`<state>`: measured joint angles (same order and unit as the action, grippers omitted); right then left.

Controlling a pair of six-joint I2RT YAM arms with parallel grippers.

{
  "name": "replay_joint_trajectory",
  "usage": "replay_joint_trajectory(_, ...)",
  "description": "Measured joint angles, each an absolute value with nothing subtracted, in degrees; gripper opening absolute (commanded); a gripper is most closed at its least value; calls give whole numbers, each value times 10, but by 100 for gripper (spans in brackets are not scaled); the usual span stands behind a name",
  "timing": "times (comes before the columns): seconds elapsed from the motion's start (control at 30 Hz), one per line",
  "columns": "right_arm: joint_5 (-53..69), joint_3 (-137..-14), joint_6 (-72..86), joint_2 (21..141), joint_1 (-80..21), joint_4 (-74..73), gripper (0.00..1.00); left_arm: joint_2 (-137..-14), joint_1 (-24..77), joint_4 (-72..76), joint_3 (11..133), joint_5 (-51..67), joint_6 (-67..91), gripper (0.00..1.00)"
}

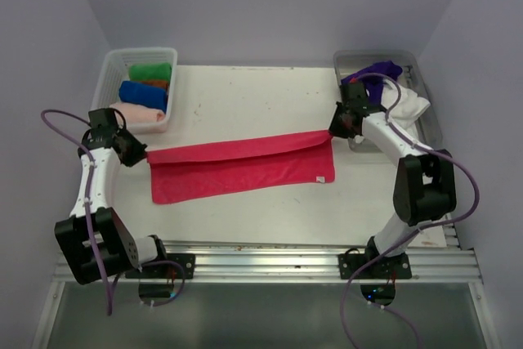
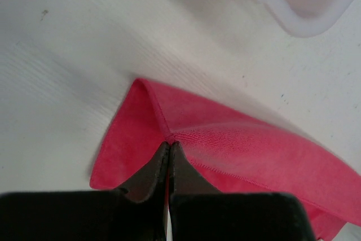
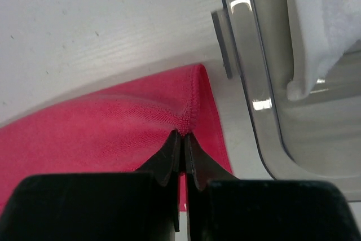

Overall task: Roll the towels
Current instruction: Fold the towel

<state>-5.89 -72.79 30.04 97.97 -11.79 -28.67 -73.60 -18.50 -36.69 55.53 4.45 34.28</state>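
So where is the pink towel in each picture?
Top external: hot pink towel stretched across the middle of the table.
Left wrist: lower right, corner pinched in the left gripper.
Right wrist: lower left, corner pinched in the right gripper.
Shared landmark: the white table under it in all three.

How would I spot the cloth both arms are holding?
On the white table, between the lattice basket far left and the grey tray far right, lies the hot pink towel. The left gripper and right gripper pinch its ends. It alone lies spread out, outside both containers.
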Motion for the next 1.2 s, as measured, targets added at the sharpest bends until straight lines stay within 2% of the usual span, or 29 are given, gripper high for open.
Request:
replay_joint_trajectory(0.23, -45, -613, 302, 900, -117, -278, 0, -690, -188, -416, 518, 40, 344, 0)
replay_joint_trajectory(0.4, -34, -567, 306, 888, -117, -273, 0, -663, -188, -432, 486, 29, 354, 0)
replay_joint_trajectory(0.83, -32, -538, 309, 885, -116, -252, 0, -622, -189, -458, 451, 8, 375, 0)
replay_joint_trajectory(1.2, -20, -522, 320, 821, -116, -243, 0, -610, -190, -473, 463, -24, 375, 0)
